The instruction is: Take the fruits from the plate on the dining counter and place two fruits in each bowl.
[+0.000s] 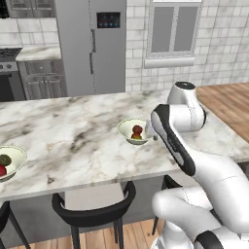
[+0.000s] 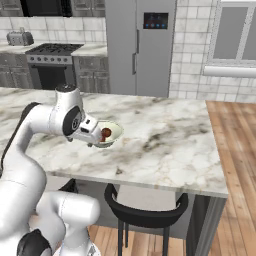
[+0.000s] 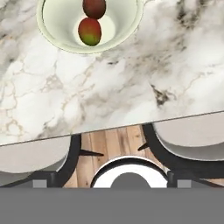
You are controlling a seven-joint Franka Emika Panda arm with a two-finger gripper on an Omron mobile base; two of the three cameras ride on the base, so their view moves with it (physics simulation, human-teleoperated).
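On the dining counter [image 1: 73, 131], a long white marble slab with grey veining, two cream bowls hold the fruits. The bowl near the arm [image 1: 134, 131] sits toward the near edge of the slab and holds the dark reddish-brown fruit [image 3: 94, 6] and the red and greenish-yellow fruit [image 3: 89, 31], touching or nearly touching one another in the hand view. The second bowl [image 1: 12, 160] stands well apart, at the far left of the left base view near the counter's near edge, with the dark olive green fruit [image 1: 5, 159] and the bright red fruit [image 1: 2, 170] in it side by side. The arm's white forearm and wrist [image 2: 82, 125] stand just beside the nearer bowl and cover part of its rim in the right base view; the gripper's fingers are hidden behind the hand, so whether the claw is spread or pressed together cannot be told. Below the counter's near edge stand black bar stools [image 1: 95, 209] with pale seats, on a wooden floor [image 1: 228, 104]. Beyond the counter are a grey refrigerator [image 2: 140, 45], a stove [image 2: 52, 62] set in grey cabinets, a toaster [image 2: 19, 37] on the worktop, and a window [image 1: 175, 29] in the tiled wall.
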